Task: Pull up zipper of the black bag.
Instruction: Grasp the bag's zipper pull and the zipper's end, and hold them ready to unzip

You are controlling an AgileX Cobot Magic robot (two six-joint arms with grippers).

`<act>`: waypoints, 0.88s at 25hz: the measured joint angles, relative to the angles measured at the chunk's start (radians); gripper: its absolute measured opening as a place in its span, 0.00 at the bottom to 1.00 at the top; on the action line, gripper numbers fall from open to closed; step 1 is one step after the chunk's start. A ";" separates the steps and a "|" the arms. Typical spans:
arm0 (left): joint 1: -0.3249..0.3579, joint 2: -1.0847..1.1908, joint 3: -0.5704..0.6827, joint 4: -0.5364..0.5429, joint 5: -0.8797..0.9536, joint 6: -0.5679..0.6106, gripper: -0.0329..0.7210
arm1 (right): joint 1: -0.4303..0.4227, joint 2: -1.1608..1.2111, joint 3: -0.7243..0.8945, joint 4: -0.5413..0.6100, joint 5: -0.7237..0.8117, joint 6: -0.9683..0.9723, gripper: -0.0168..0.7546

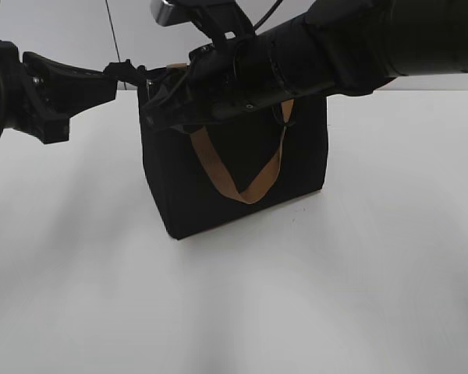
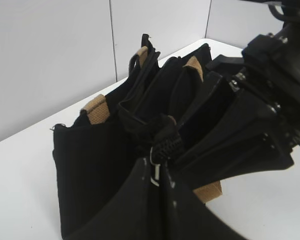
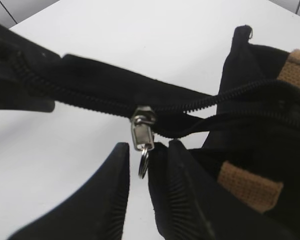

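A: Black bag (image 1: pixel 242 167) stands upright mid-table (image 1: pixel 359 296) in the exterior view, tan handle (image 1: pixel 246 183) looping down its front. Left gripper (image 1: pixel 129 75) reaches in from the left to the bag's top left corner. Right arm (image 1: pixel 335 47) comes across from the right, its gripper (image 1: pixel 160 105) over the top edge near the same corner.

B: Jaw state from there?

A: Can't tell for either, all black on black.

B: Left wrist?

A: Bag top (image 2: pixel 155 90) seen from above, folds bunched. Zipper (image 2: pixel 162 150) runs toward the camera, silver pull (image 2: pixel 155 170) hanging at the near end. Left fingers (image 2: pixel 120 210) sit right at the pull with fabric between them; gap not readable. Right gripper (image 2: pixel 225 145) lies just beside, on the right.

B: Right wrist?

A: Zipper (image 3: pixel 190 107) stretches across the frame, taut. Slider and pull (image 3: pixel 141 135) sit mid-track, ring dangling. Right fingers (image 3: pixel 185 195) stand apart, ring hanging in the gap, not clamped. Right of the slider the track splits, unzipped.
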 joint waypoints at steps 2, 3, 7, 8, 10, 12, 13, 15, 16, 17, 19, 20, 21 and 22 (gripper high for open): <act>0.000 0.000 0.000 0.000 0.000 0.000 0.05 | 0.000 0.000 0.000 0.001 0.000 0.006 0.28; 0.000 0.000 0.000 0.000 0.000 0.000 0.05 | 0.000 0.000 0.000 0.001 0.000 0.008 0.28; 0.000 0.000 0.000 0.000 0.000 0.000 0.05 | 0.000 0.000 0.000 0.001 0.000 0.015 0.28; 0.000 0.000 0.000 0.000 0.000 0.000 0.05 | 0.000 0.000 0.000 0.001 0.000 0.015 0.28; 0.000 0.000 0.000 0.000 0.000 0.000 0.05 | 0.000 0.000 0.000 0.001 0.000 0.015 0.24; 0.000 0.000 0.000 0.000 0.000 0.000 0.05 | 0.000 0.000 0.000 0.001 0.000 0.015 0.15; 0.000 0.000 0.000 -0.001 0.000 0.000 0.05 | 0.000 0.000 0.000 0.001 0.000 0.015 0.10; 0.000 0.000 0.000 -0.001 0.000 0.000 0.05 | 0.000 0.000 0.000 0.001 0.001 0.015 0.03; 0.000 0.000 0.000 -0.002 0.000 0.000 0.05 | 0.000 0.000 0.000 0.001 0.001 0.015 0.01; 0.000 0.000 0.000 -0.002 0.000 0.000 0.05 | 0.000 0.000 0.000 0.001 0.001 0.015 0.00; 0.000 0.000 0.000 -0.003 0.001 0.000 0.05 | 0.000 0.000 0.000 0.001 0.001 0.015 0.00; 0.000 0.000 0.000 -0.003 0.002 0.000 0.05 | 0.000 0.000 0.000 0.001 0.001 0.015 0.00; 0.000 0.000 0.000 -0.004 0.005 0.000 0.05 | 0.000 -0.001 0.000 0.001 0.001 0.015 0.00; 0.000 0.000 0.000 -0.004 0.008 0.000 0.05 | 0.000 -0.004 0.000 0.000 0.001 0.015 0.00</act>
